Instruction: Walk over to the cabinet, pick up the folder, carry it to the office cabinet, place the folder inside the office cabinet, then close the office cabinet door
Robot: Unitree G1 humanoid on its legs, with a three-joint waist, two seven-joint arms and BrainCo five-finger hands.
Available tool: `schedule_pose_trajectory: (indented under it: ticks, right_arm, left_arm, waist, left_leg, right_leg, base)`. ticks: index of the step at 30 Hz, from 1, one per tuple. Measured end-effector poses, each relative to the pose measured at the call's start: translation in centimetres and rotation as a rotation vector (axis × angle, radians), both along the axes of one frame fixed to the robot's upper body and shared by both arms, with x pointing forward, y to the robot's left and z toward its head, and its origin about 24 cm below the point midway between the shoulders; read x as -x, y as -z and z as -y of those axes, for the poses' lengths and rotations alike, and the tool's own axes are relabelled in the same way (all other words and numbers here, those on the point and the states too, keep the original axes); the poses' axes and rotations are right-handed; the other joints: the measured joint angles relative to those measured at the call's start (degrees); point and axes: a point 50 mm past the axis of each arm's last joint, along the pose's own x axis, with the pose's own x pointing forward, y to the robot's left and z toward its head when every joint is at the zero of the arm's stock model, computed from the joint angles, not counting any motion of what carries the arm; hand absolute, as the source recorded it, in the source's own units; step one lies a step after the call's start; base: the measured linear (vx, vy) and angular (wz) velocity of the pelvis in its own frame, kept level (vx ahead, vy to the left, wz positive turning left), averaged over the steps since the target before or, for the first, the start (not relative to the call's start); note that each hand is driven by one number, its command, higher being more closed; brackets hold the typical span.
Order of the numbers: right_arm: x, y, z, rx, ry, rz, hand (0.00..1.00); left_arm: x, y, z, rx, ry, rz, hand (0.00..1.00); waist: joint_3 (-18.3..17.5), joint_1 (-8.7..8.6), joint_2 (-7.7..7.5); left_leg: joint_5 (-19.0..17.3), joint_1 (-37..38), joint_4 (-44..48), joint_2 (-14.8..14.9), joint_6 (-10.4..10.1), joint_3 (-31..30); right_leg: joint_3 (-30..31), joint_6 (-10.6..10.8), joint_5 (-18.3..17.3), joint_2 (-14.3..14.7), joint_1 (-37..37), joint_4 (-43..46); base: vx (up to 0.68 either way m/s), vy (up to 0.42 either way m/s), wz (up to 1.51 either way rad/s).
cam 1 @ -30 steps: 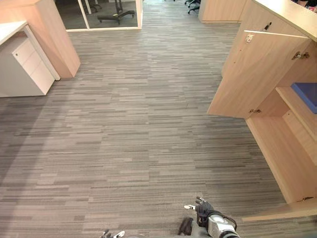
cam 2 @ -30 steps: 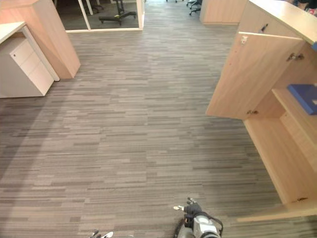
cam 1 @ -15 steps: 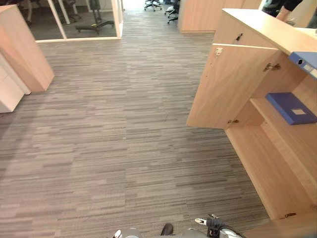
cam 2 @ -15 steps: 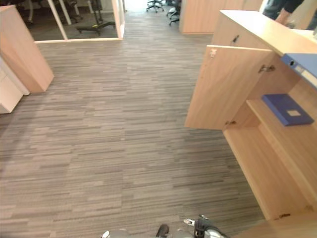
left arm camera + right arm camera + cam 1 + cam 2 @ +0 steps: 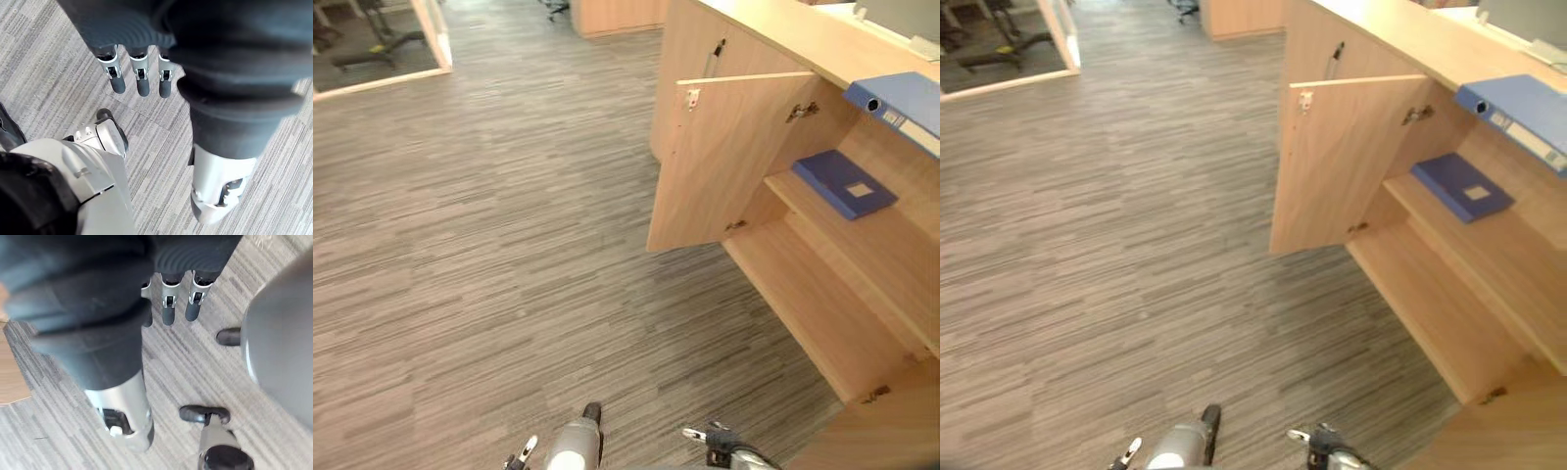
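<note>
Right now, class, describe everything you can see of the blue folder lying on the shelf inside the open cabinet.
The blue folder is thin, flat and dark blue, closed, with a small pale label on its cover; it looks like card or plastic. It lies flat on the shelf inside the light wood cabinet, at the end nearest the open door. Only the shelf touches it.

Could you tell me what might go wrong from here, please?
The open door juts out over the floor beside the robot; a turn could bump it. Two blue items are near: a binder overhanging the cabinet top and a folder on the shelf, so the wrong one might be grabbed, or the binder knocked off.
</note>
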Motion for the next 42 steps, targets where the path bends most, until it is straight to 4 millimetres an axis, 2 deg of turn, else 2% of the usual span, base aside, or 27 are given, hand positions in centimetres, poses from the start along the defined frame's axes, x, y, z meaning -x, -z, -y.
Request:
schedule_pose_trajectory:
  ticks: [1,3,4,5,6,7,8,9,10,13,16,19,20,21,23,25,26,28,30,33,35,36,37,38,39,40,42]
  right_arm:
    - [0.0,0.0,-0.1,-0.01,0.014,0.003,0.0]
    - [0.1,-0.1,0.6,-0.015,0.066,0.014,0.0]
    - [0.0,-0.2,1.1,-0.01,0.091,0.027,0.0]
    - [-0.1,-0.2,1.3,-0.008,0.097,0.034,0.0]
    - [-0.2,-0.3,1.6,0.003,0.089,0.041,0.0]
    - [-0.2,-0.4,1.9,0.009,0.086,0.045,0.0]
    - [-0.3,-0.4,1.9,0.011,0.081,0.048,0.0]
    - [-0.5,-0.5,1.8,0.012,0.073,0.056,0.0]
    - [-0.8,-0.6,1.7,0.01,0.067,0.066,0.0]
    - [-1.5,-0.7,1.7,0.01,0.061,0.08,0.0]
    - [-1.5,-0.7,1.6,0.005,0.065,0.082,0.0]
    - [-1.5,-0.7,1.5,-0.002,0.075,0.084,0.0]
    - [-1.5,-0.7,1.6,-0.003,0.083,0.081,0.0]
    - [-1.5,-0.7,1.6,-0.002,0.082,0.079,0.0]
    - [-1.3,-0.7,1.9,0.002,0.093,0.075,0.0]
    - [-1.1,-0.6,1.8,0.001,0.085,0.064,0.0]
    - [-0.9,-0.5,1.7,-0.002,0.082,0.056,0.0]
    - [-0.6,-0.4,1.8,0.0,0.088,0.049,0.0]
    - [-0.4,-0.3,1.7,-0.009,0.097,0.041,0.0]
    - [-0.6,-0.3,1.9,-0.014,0.104,0.024,0.0]
    - [-0.5,-0.2,1.8,-0.018,0.101,0.004,0.0]
    - [-0.6,-0.2,1.7,-0.02,0.095,-0.001,0.0]
    - [-0.4,-0.1,1.7,-0.017,0.096,-0.007,0.0]
    - [-0.4,-0.1,1.9,-0.01,0.096,-0.007,0.0]
    - [-0.1,0.0,1.6,-0.006,0.073,-0.015,0.0]
    - [-0.2,0.0,1.0,-0.017,0.051,-0.02,0.0]
    - [-0.2,0.1,0.8,-0.018,0.034,-0.024,0.0]
  left_arm:
    - [0.1,0.0,0.0,0.001,-0.005,-0.004,0.0]
    - [0.7,0.2,0.5,0.011,-0.013,-0.02,0.0]
    - [0.9,0.3,0.6,0.006,0.018,-0.035,0.0]
    - [1.0,0.3,0.6,0.002,0.042,-0.044,0.0]
    - [1.1,0.3,0.3,-0.016,0.093,-0.056,0.0]
    - [1.1,0.2,0.2,-0.035,0.155,-0.069,0.0]
    - [1.3,0.3,0.1,-0.046,0.194,-0.084,0.0]
    - [1.5,0.3,0.0,-0.066,0.262,-0.107,0.0]
    - [1.2,0.3,-0.2,-0.08,0.315,-0.112,0.0]
    - [0.0,0.3,0.0,-0.085,0.402,-0.105,0.0]
    - [-1.8,0.0,0.1,-0.097,0.434,-0.061,0.0]
    - [-3.9,-0.4,0.8,-0.101,0.456,0.002,0.0]
    - [-4.4,-0.4,1.7,-0.084,0.461,0.021,0.0]
    - [-4.6,-0.4,2.0,-0.08,0.474,0.031,0.0]
    - [-5.0,-0.4,2.7,-0.069,0.511,0.049,0.0]
    - [-4.9,-0.4,2.6,-0.074,0.526,0.045,0.0]
    - [-4.7,-0.4,2.1,-0.083,0.513,0.038,0.0]
    - [-4.0,-0.4,1.4,-0.083,0.442,0.029,0.0]
    - [-4.0,-0.5,1.0,-0.1,0.42,0.041,0.0]
    - [-4.5,-0.8,0.3,-0.121,0.404,0.053,0.0]
    - [-4.7,-0.8,0.2,-0.119,0.382,0.06,0.0]
    - [-5.0,-1.0,-0.1,-0.131,0.376,0.074,0.0]
    - [-5.0,-1.0,-0.1,-0.137,0.377,0.072,0.0]
    - [-4.9,-1.0,0.0,-0.135,0.377,0.072,0.0]
    - [-4.9,-1.1,-0.4,-0.147,0.376,0.065,0.0]
    - [-5.1,-1.2,-1.1,-0.174,0.381,0.065,0.0]
    - [-4.9,-1.3,-1.5,-0.181,0.367,0.055,0.0]
  waist:
    - [-0.21,0.2,0.16]
    - [-1.61,0.21,1.72]
    - [-1.8,-0.16,2.14]
    - [-1.77,-0.49,2.18]
    - [-1.82,-1.02,2.1]
    - [-1.94,-1.5,2.17]
    - [-2.06,-1.72,2.27]
    - [-2.23,-2.23,2.45]
    - [-2.21,-3.0,2.67]
    - [-1.51,-4.19,3.38]
    - [-1.05,-4.23,2.92]
    - [-1.17,-5.2,1.93]
    - [-1.06,-5.47,1.53]
    - [-1.15,-5.55,1.8]
    - [-1.81,-6.22,2.98]
    - [-1.78,-6.32,3.21]
    - [-1.66,-6.1,3.0]
    - [-1.45,-5.3,3.42]
    - [-1.15,-4.79,3.28]
    - [-0.1,-4.03,2.99]
    - [0.74,-3.45,2.29]
    - [1.26,-3.12,1.52]
    - [1.19,-3.09,1.52]
    - [1.21,-3.09,1.74]
    - [1.12,-3.12,0.85]
    - [0.75,-3.08,-1.27]
    - [0.72,-2.67,-1.63]
  left_leg:
    - [-0.96,0.78,0.35,-0.04,0.52,1.28]
    - [-3.97,3.5,-0.43,-0.27,2.09,4.58]
    - [-4.83,5.73,-1.58,-1.0,3.06,6.66]
    - [-5.17,6.94,-2.16,-1.72,3.57,7.37]
    - [-5.75,9.79,-3.26,-2.9,4.5,9.2]
    - [-6.39,12.67,-4.55,-3.84,5.26,10.49]
    - [-6.6,13.85,-5.4,-3.96,5.27,11.43]
    - [-6.48,16.11,-7.42,-3.8,5.52,12.9]
    - [-6.48,17.62,-8.44,-3.08,5.51,14.03]
    - [-6.61,19.66,-9.69,-0.52,5.26,15.77]
    - [-6.92,22.82,-13.01,0.59,3.79,18.32]
    - [-8.21,23.75,-13.71,0.16,1.82,19.2]
    - [-9.09,24.43,-13.94,0.44,0.75,19.16]
    - [-9.44,24.55,-14.0,1.3,0.13,19.14]
    - [-10.88,24.7,-12.89,4.36,-1.7,18.98]
    - [-13.04,22.8,-4.94,7.74,-3.26,17.37]
    - [-14.05,18.88,6.42,10.28,-4.04,15.92]
    - [-12.22,11.11,29.47,14.43,-4.85,12.7]
    - [-12.26,7.08,40.72,15.09,-4.81,11.04]
    - [-14.48,2.43,40.19,13.74,-2.41,10.47]
    - [-15.93,-0.23,32.96,10.99,-2.15,7.1]
    - [-15.78,-1.23,25.02,8.9,-2.49,4.15]
    - [-14.02,-1.37,14.68,7.07,-3.37,-0.25]
    - [-9.89,-1.64,10.97,6.59,-4.43,-2.1]
    - [-6.34,-0.33,9.97,4.32,-4.74,-1.8]
    - [-7.11,-0.34,9.93,2.12,-3.52,-1.12]
    - [-8.81,-0.45,12.8,1.35,-2.13,-0.31]
  right_leg:
    - [0.58,-0.01,0.01,-0.65,-0.82,1.47]
    - [0.27,-0.25,-0.13,-2.84,-5.64,12.47]
    - [-1.64,-1.7,-0.23,-5.3,-9.22,21.99]
    - [-3.47,-3.6,0.08,-7.17,-10.88,26.77]
    - [-8.26,-7.69,1.8,-11.56,-13.32,35.02]
    - [-12.48,-10.19,3.43,-15.23,-14.51,39.58]
    - [-13.85,-10.06,3.37,-15.98,-14.62,40.78]
    - [-15.51,-8.54,2.36,-15.93,-15.39,40.57]
    - [-17.15,-6.71,0.91,-14.27,-16.16,38.93]
    - [-22.28,-3.86,-1.72,-9.89,-16.6,32.29]
    - [-31.17,-4.07,-1.12,-9.21,-16.6,23.5]
    - [-35.67,-6.78,1.73,-9.29,-16.42,16.22]
    - [-35.79,-7.68,3.12,-8.47,-16.06,14.41]
    - [-36.0,-7.43,2.89,-7.38,-15.75,13.83]
    - [-36.67,-6.98,1.0,-3.16,-14.25,11.15]
    - [-36.22,-7.32,0.42,0.77,-11.6,8.04]
    - [-35.38,-7.51,0.2,2.99,-9.52,5.73]
    - [-31.89,-8.37,-0.82,6.27,-6.22,3.93]
    - [-28.08,-8.53,-1.81,7.27,-3.42,3.5]
    - [-21.52,-8.11,-2.03,6.38,1.13,1.72]
    - [-18.1,-7.85,-1.94,4.38,2.94,1.54]
    - [-16.35,-6.06,-2.22,2.39,3.77,1.43]
    - [-14.95,-3.39,-3.0,0.66,3.9,1.25]
    - [-14.3,-1.95,-3.55,0.1,4.29,1.26]
    - [-13.58,-0.49,-3.67,-1.69,5.55,0.68]
    - [-13.71,-1.21,-2.88,-3.67,5.67,0.02]
    - [-13.47,-0.04,-1.06,-4.75,6.59,-0.05]
  base:
    - [0.25,0.283,-1.03]
    - [0.18,0.342,-0.95]
    - [0.13,0.333,-0.65]
    - [0.12,0.317,-0.54]
    - [0.11,0.274,-0.46]
    - [0.11,0.254,-0.49]
    - [0.11,0.209,-0.62]
    - [0.11,0.15,-0.69]
    - [0.13,0.119,-0.7]
    - [0.16,0.033,-0.46]
    - [0.1,-0.016,-0.36]
    - [0.16,-0.124,-0.25]
    - [0.19,-0.152,-0.13]
    - [0.27,-0.213,-0.12]
    - [0.38,-0.286,-0.07]
    - [0.4,-0.306,-0.2]
    - [0.37,-0.261,-0.45]
    - [0.4,-0.131,-0.85]
    - [0.39,0.045,-1.12]
    - [0.34,0.133,-1.08]
    - [0.27,0.261,-1.05]
    - [0.25,0.339,-0.81]
    - [0.23,0.36,-0.73]
    - [0.34,0.465,-0.4]
    - [0.39,0.416,-0.03]
    - [0.43,0.395,0.09]
    - [0.31,0.265,0.0]
